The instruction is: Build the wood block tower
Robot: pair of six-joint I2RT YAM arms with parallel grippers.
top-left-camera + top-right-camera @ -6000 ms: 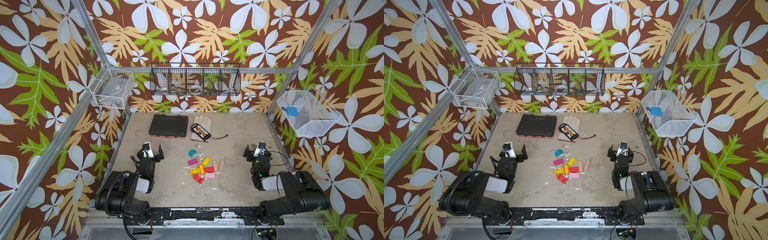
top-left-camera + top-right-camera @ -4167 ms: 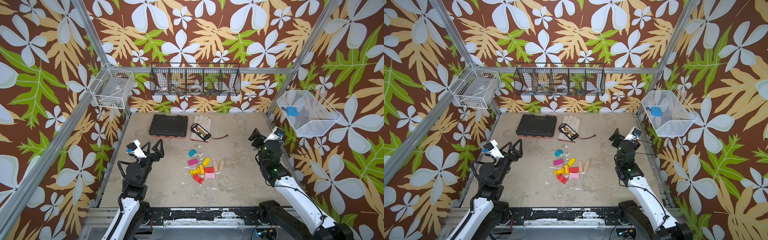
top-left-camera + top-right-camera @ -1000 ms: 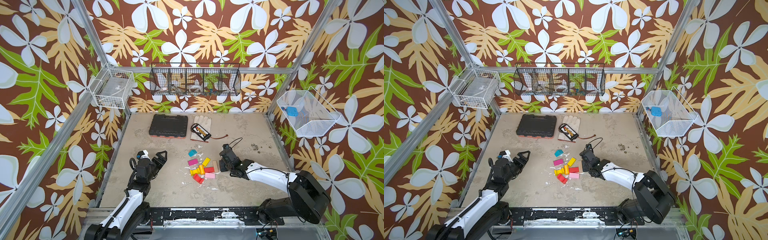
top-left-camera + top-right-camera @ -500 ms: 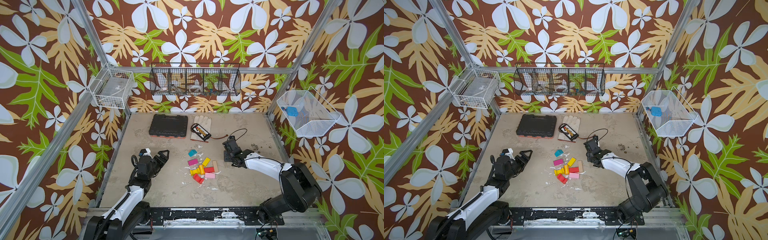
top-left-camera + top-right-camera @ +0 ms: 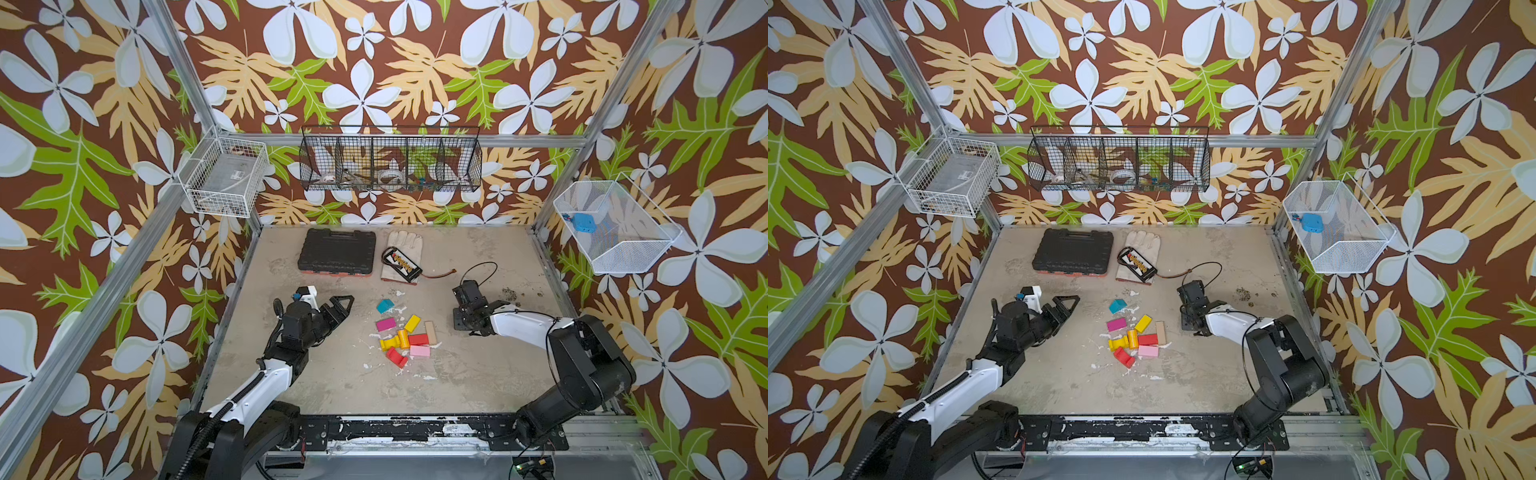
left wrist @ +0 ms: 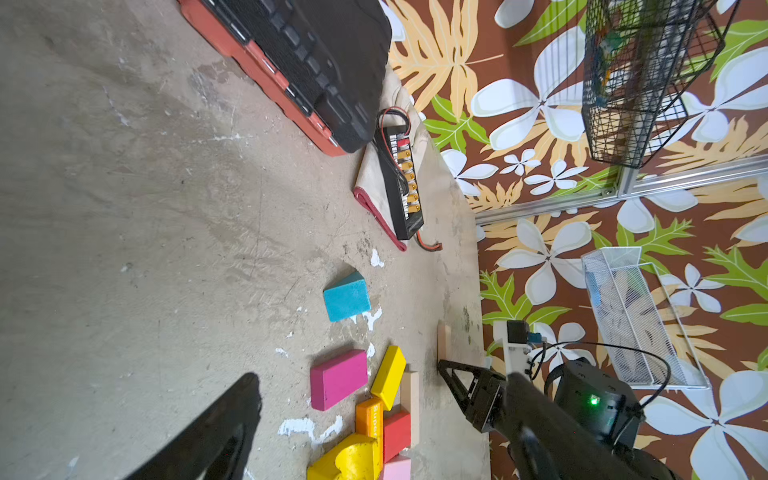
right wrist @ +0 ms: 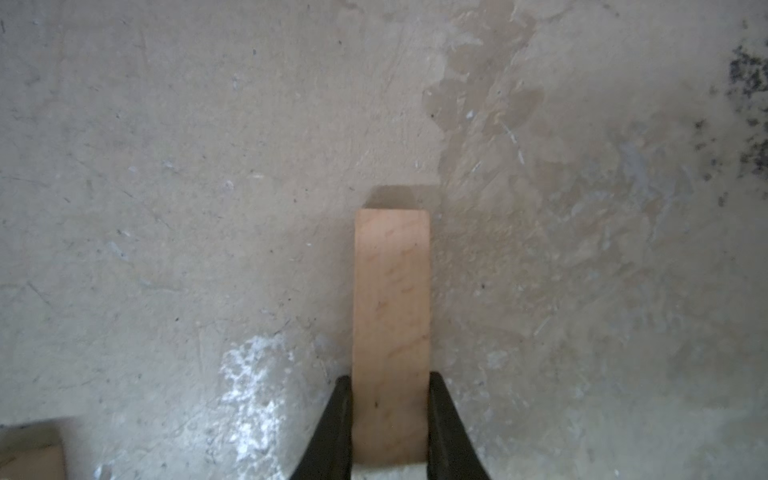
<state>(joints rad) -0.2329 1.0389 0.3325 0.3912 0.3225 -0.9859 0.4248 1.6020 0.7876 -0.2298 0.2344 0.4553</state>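
The wood blocks (image 5: 1148, 339) lie in a loose cluster near the middle of the table (image 5: 457, 374), each resting on the surface in a single layer; the teal block (image 5: 385, 306) sits a little apart at the far end of the group, on the side toward the glove (image 5: 405, 240); the magenta block (image 5: 385, 323) and the yellow bar (image 5: 412, 323) come next, side by side; closer to the robot's base the yellow arch (image 5: 388, 343), the orange-yellow cylinder (image 5: 402, 338) and the red block (image 5: 417, 339) crowd together, with the pink block (image 5: 419, 351) and the red arch (image 5: 397, 357) at the near edge; the loose tan bar (image 5: 430, 331) lies along the right flank of the cluster. The right gripper (image 7: 390, 376) is clamped on one end of the held tan bar (image 7: 390, 291); its two black fingers press the bar's long sides, and the bar juts straight out past the fingertips, low over the table, though whether it touches the surface I cannot tell; in both top views this gripper points downward just to the right of the loose tan bar, apart from it. The left gripper (image 5: 343, 309) sits left of the cluster, well clear of every block, its jaws apart with nothing between them, aimed toward the blocks. The black tool case (image 5: 336, 251) rests at the back of the table; the battery pack (image 5: 401, 262) lies on the glove beside it.
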